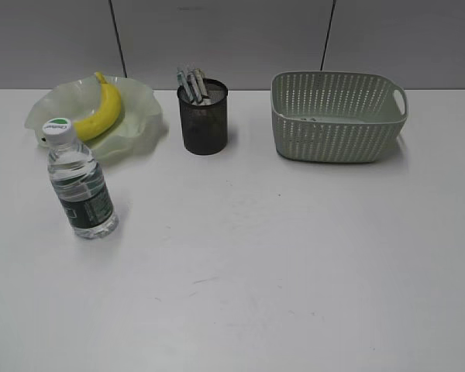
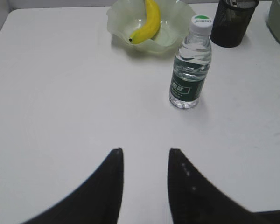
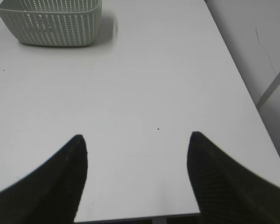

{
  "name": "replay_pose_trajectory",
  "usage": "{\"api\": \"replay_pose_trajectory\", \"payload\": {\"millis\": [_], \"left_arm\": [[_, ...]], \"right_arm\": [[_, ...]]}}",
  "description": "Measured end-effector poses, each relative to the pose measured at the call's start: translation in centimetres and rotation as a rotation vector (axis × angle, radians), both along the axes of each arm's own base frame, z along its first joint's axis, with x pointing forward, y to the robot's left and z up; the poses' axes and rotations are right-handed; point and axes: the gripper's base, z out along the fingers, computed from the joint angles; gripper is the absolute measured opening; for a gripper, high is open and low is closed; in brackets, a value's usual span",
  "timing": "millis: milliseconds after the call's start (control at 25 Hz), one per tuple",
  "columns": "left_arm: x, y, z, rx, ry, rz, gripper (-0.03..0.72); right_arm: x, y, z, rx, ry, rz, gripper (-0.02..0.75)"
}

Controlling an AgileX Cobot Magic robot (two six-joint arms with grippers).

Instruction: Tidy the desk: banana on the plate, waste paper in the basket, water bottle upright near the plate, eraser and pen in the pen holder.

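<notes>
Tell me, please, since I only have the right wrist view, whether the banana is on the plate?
Observer: Yes, the banana lies on the plate, at the far left of the exterior view.
Operator: Thank you. And how is the bottle?
Observer: It stands upright just in front of the plate, with its cap on.
Operator: Is the left end effector holding anything?
Observer: No, it is open and empty, above bare desk.
</notes>
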Motion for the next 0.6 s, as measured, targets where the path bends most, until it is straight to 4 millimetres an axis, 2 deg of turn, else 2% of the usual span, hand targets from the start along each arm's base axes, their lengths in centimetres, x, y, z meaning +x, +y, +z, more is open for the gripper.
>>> {"api": "replay_pose_trajectory", "payload": {"millis": [200,600], "left_arm": [[-1.21,0.10,-0.02,-0.007,-0.074,0.019,0.241],[-1.24,0.06,-0.03,-0.005,-0.075,0.059,0.241]], "right_arm": [[0.00,0.00,0.00,0.000,0.000,0.000,0.531],[0.00,0.00,0.01,0.000,-0.001,0.000,0.531]]}}
